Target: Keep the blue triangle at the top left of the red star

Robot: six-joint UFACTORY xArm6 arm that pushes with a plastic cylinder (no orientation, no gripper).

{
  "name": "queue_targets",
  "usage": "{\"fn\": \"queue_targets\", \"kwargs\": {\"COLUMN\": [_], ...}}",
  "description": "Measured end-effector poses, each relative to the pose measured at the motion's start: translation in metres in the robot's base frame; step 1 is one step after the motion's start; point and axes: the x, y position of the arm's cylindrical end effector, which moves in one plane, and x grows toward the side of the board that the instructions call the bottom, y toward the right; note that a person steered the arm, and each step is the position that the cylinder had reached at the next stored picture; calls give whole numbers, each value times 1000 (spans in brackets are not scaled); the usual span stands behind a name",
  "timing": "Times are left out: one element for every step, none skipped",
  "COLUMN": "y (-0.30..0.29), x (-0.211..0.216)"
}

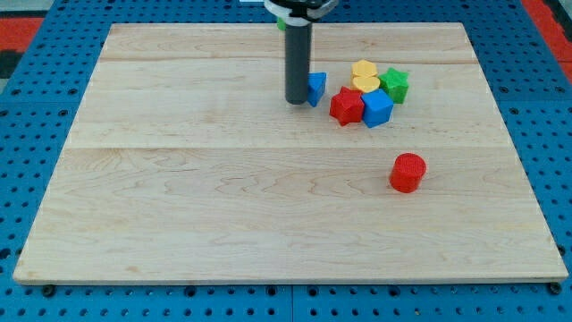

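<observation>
The blue triangle lies near the board's upper middle. The red star lies just to its lower right, with a small gap between them. My tip rests on the board right against the triangle's left side. The rod rises straight up from there to the view's top edge.
A blue cube touches the red star's right side. A yellow heart-shaped block and a green star sit above it. A red cylinder stands alone at the lower right. The wooden board lies on a blue pegboard.
</observation>
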Motion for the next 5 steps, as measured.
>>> {"fn": "queue_targets", "kwargs": {"y": [-11,-1,20,21,24], "x": [-13,-38,-40,-30,-30]}}
